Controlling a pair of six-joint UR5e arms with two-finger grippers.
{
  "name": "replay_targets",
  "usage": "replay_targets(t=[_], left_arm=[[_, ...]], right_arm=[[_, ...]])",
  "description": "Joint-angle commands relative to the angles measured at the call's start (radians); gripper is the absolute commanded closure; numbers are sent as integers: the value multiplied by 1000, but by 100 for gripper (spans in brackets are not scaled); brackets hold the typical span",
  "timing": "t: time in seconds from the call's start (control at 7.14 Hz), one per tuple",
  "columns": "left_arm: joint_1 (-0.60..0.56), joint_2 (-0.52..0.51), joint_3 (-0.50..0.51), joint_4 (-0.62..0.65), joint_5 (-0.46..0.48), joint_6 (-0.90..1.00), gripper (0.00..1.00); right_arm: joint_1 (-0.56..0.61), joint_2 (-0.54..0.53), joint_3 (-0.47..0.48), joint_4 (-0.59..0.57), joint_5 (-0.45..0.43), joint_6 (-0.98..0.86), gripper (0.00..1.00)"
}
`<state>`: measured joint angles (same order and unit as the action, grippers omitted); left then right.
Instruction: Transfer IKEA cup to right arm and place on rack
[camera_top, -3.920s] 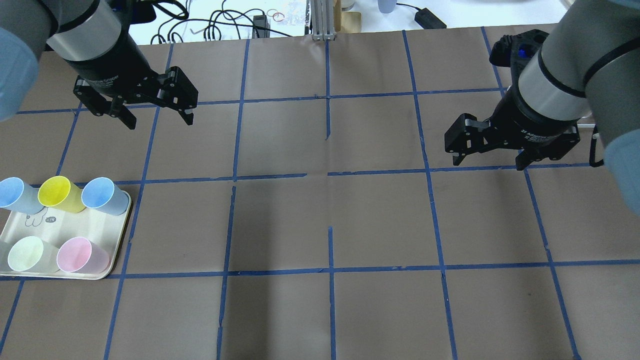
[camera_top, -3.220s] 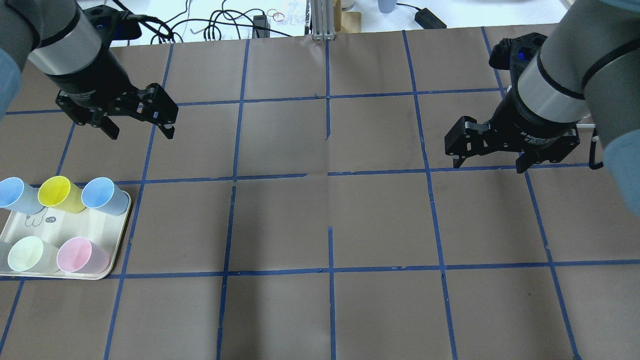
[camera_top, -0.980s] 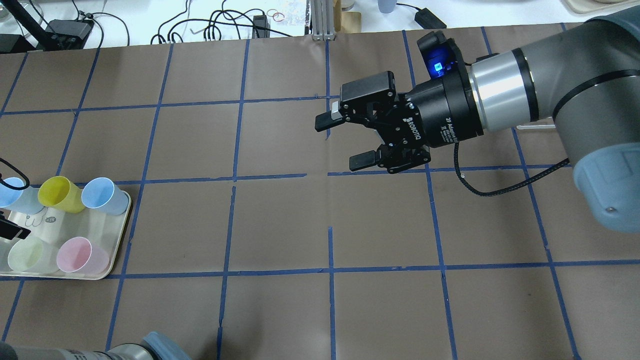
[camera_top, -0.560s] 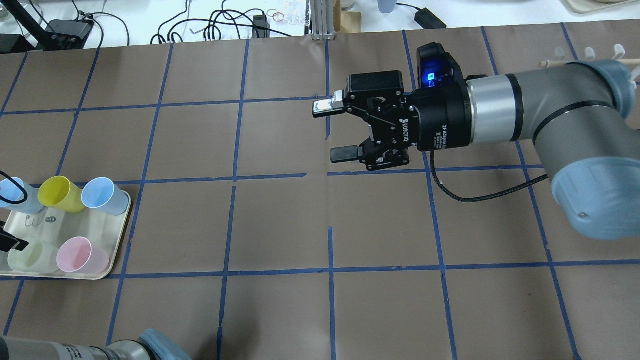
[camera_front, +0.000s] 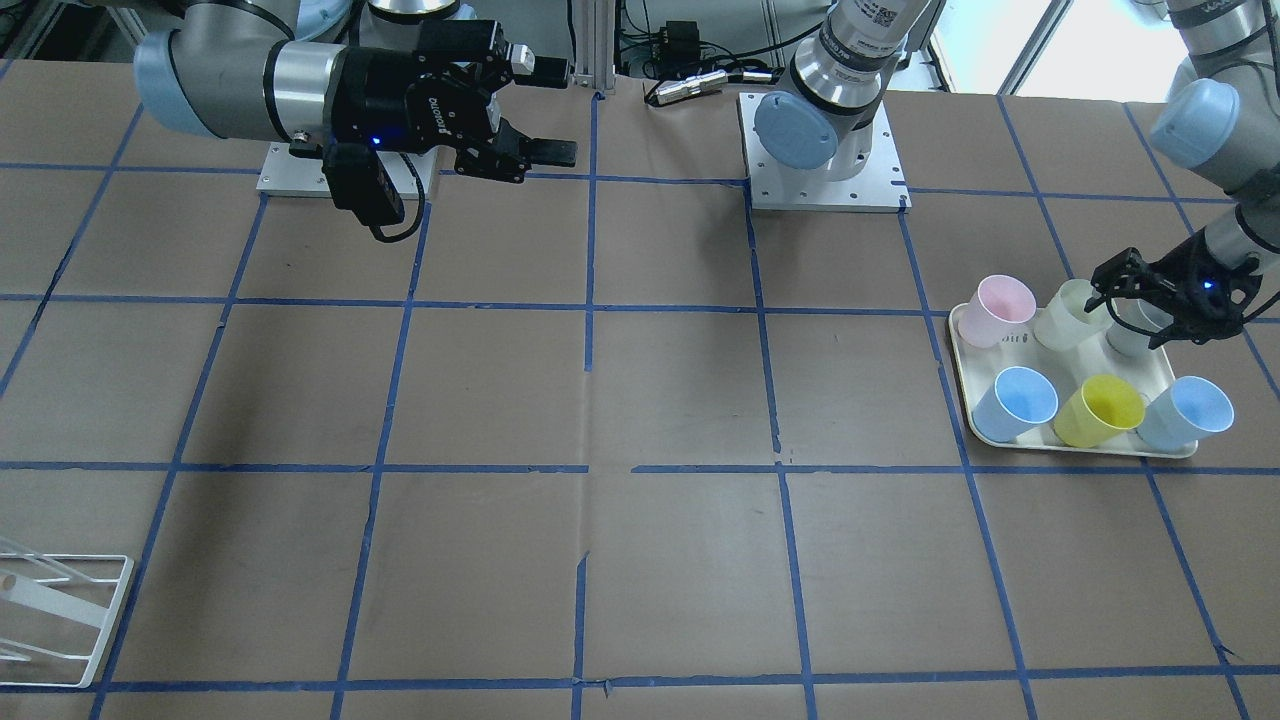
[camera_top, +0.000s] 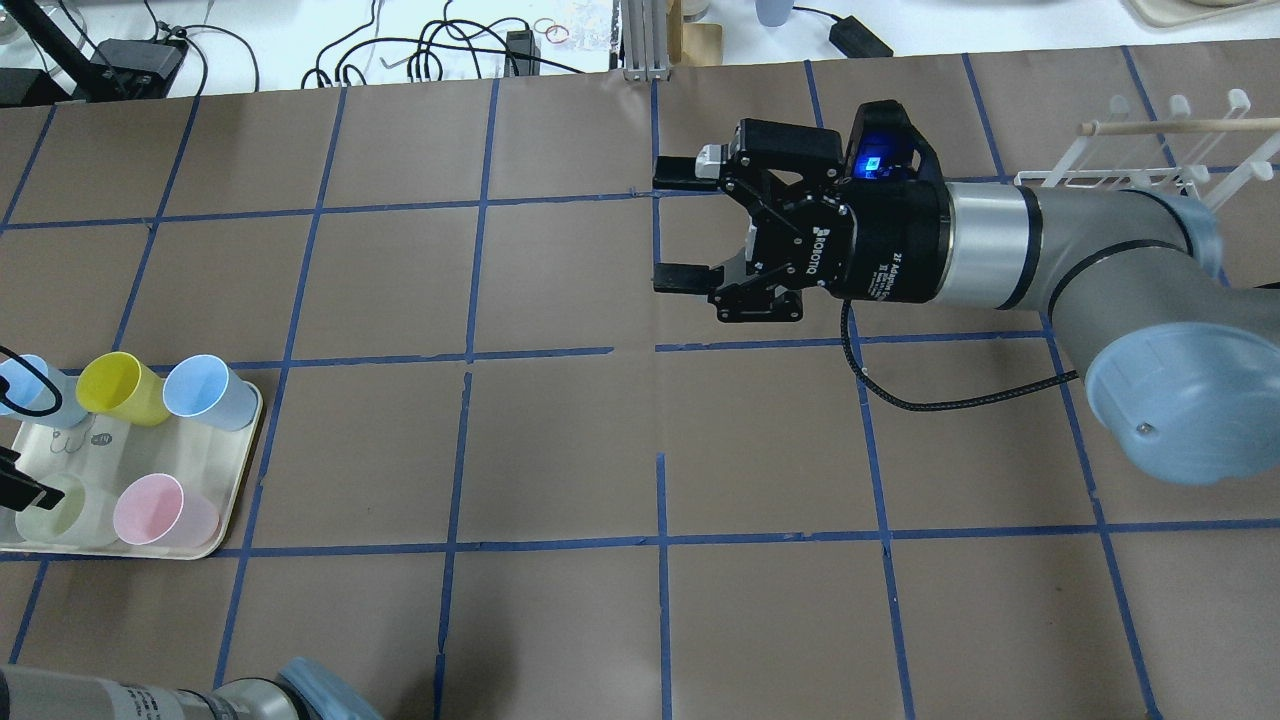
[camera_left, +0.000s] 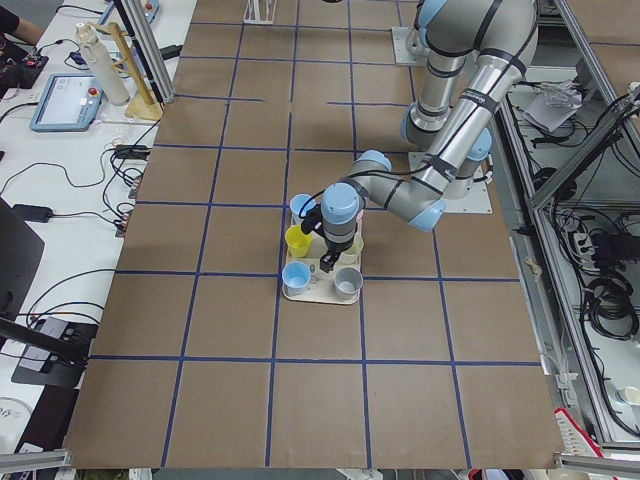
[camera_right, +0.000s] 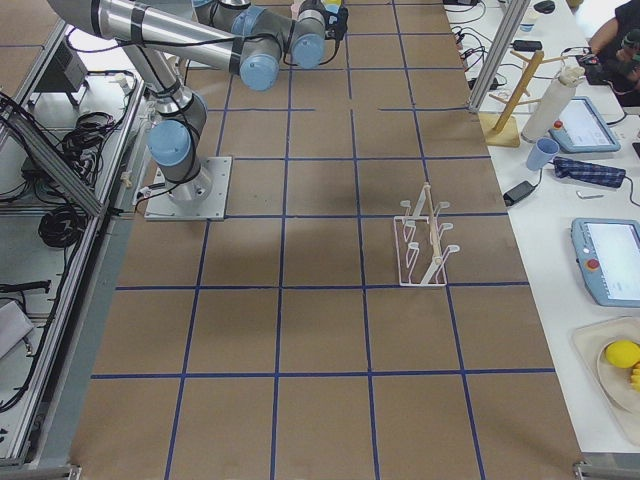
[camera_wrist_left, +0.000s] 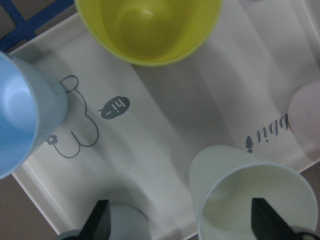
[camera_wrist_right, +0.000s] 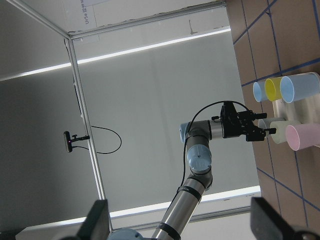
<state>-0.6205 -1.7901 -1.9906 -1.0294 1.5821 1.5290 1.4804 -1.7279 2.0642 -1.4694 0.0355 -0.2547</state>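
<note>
Left wrist-mounted view: you see the left gripper (camera_wrist_left: 182, 227) spread wide over the IKEA cup (camera_wrist_left: 255, 200); apparently not touching it
Your right gripper (camera_top: 680, 228): spread wide too; holding nothing

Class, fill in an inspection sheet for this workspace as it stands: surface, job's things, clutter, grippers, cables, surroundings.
Surface: brown paper table, blue tape grid.
Job's things: IKEA cup upright on tray; rack empty, opposite end.
Clutter: pink cup, yellow cup, grey cup, two blue cups on tray.
Grippers: left gripper open above IKEA cup; right gripper open, empty, aimed sideways.
Cables: black cable loops below right arm.
Surroundings: side bench with tablets.
</note>
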Motion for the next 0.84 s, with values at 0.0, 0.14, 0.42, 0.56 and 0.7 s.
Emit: replay_targets(t=[0.0,0.14,0.42,0.56,0.7], left_arm=[[-1,-6,-13,0,1,-4,19],[-1,-5,-17,0,1,-9,26],[-1,-2,-17,2,27,-16,70],[-1,0,-17,-8,27,-18,90],[-1,9,-19,-12,27,-18,96]], right_arm=[[-2,5,1,34,12,-23,0],[0,7,-1,34,11,-23,0],[0,8,-1,34,12,-21,0],[0,8,-2,31,18,-23,0],[0,8,-4,31,5,-23,0]])
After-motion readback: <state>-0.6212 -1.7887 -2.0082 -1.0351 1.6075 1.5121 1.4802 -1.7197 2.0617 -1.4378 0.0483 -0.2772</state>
